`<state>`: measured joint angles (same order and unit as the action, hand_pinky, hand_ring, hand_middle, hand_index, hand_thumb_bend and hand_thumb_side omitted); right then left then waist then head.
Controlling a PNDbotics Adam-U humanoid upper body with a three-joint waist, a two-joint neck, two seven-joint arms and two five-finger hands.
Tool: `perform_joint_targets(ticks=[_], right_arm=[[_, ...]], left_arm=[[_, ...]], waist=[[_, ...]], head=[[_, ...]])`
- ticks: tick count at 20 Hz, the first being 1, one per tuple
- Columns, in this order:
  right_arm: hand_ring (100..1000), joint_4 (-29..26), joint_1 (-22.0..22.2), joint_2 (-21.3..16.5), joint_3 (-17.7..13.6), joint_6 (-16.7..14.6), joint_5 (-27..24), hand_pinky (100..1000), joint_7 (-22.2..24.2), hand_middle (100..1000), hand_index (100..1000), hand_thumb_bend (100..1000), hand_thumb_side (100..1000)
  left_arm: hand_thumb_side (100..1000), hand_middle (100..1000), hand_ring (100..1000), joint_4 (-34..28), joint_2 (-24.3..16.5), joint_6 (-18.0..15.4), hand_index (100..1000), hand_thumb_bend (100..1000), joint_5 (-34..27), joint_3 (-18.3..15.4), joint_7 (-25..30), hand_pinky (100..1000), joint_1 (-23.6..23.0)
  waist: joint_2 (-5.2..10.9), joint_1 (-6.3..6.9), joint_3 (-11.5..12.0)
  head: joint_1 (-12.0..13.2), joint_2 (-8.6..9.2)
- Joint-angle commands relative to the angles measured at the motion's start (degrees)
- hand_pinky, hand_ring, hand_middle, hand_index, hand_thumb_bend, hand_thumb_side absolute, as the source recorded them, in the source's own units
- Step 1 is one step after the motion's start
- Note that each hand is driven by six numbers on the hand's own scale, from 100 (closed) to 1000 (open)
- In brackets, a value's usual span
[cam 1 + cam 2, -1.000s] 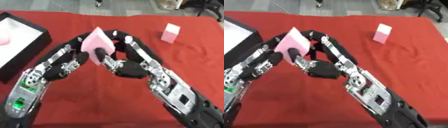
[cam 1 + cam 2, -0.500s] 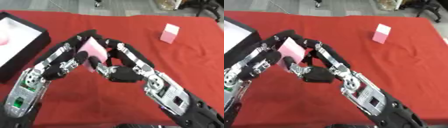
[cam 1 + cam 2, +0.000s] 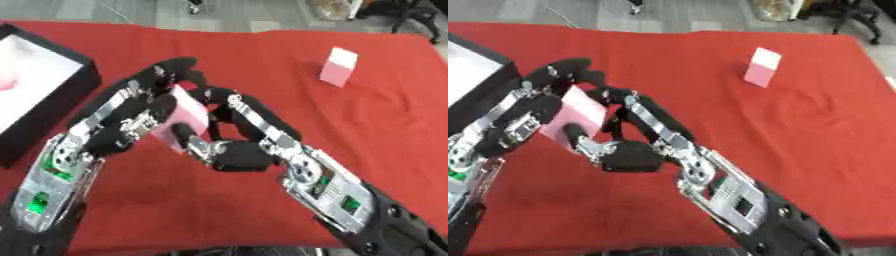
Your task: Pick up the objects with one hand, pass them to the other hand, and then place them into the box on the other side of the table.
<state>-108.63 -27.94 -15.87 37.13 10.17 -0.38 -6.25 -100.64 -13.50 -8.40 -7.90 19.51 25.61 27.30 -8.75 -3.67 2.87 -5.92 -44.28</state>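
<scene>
Meeting over the middle of the red table (image 3: 385, 125), both hands around one pink block (image 3: 185, 116). Left hand (image 3: 149, 107) curled over the block's top and left side, fingers only starting to close; right hand (image 3: 229, 145) already gripping it, thumb against the lower edge and fingers bent along the right side. Block held off the cloth, tilted, pinched between the right hand's thumb and fingers.

Judging progress: caught mid-handover. Pickup done, transfer underway but not finished, since the right hand has not let go. The right hand gives and the left receives; the black box (image 3: 52, 107) with its white inside sits at the left edge, just beside the left arm, which suggests the left hand as the one to carry on.

Left to do: release by the giving hand, then a short move to the box and a drop inside. Something pale pink already showing in the box at the far left. Second pink block (image 3: 339, 66) standing upright, well apart, toward the far right, untouched.
</scene>
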Motion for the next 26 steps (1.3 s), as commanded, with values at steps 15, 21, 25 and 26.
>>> perform_joint_targets(ticks=[15,21,25,26], right_arm=[[233,-0.71,-0.8,-0.11,-1.21,0.09,2.22,624,-1.96,197,338,100,435],[233,-0.78,-0.69,0.02,-1.32,0.32,2.73,625,-2.67,197,339,100,433],[234,-1.2,-0.7,0.02,-1.44,0.36,3.03,626,-2.95,197,339,100,428],[234,-1.38,-0.7,0.0,-1.49,0.37,3.11,626,-2.98,197,339,100,428]], left_arm=[[837,837,999,-0.35,-0.88,-1.97,986,194,8.49,-0.91,4.56,818,-0.81],[851,845,1000,0.17,-0.77,-3.24,992,186,12.84,-1.09,4.51,821,-1.22],[858,839,999,0.73,-0.62,-3.57,991,181,14.32,-1.02,4.33,818,-1.32],[858,836,997,0.94,-0.58,-3.59,990,180,14.6,-1.02,4.25,816,-1.32]], waist=[[0.6,0.28,-0.12],[0.61,0.19,-0.12],[0.62,0.17,-0.15],[0.63,0.16,-0.17]], head=[[0.13,0.17],[0.21,0.17],[0.24,0.17],[0.25,0.17]])
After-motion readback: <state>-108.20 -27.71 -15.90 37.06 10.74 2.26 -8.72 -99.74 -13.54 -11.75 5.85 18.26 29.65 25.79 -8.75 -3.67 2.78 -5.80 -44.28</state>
